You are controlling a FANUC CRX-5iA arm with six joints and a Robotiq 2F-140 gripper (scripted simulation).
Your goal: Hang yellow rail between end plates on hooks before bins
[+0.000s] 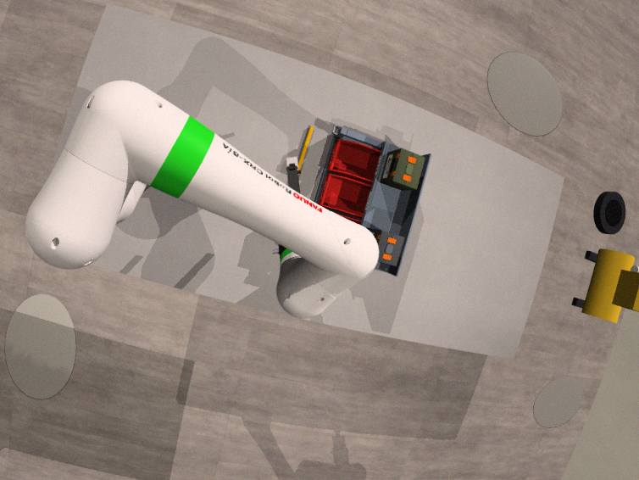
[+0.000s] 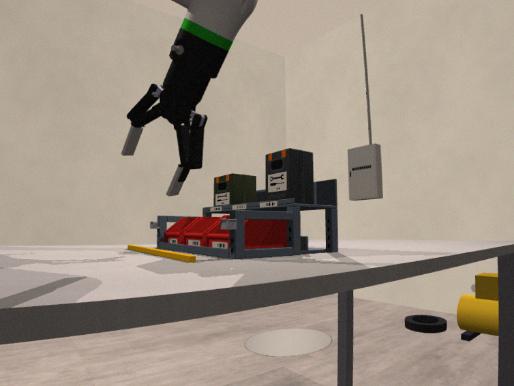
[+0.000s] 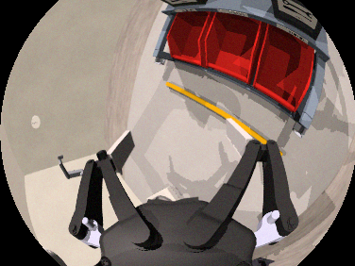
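Note:
The yellow rail lies flat on the table, just in front of the rack and apart from it. The grey rack holds three red bins. Two small grey hooks stick out at its front corners, the left hook and the right hook, both bare. My gripper is open and empty. It hangs tilted, high above the rail and to the left of the rack. In the overhead view the arm covers most of it.
A green box and a taller dark box stand on the rack's top shelf. A grey wall cabinet hangs behind on the right. A yellow machine and a black tyre are on the floor.

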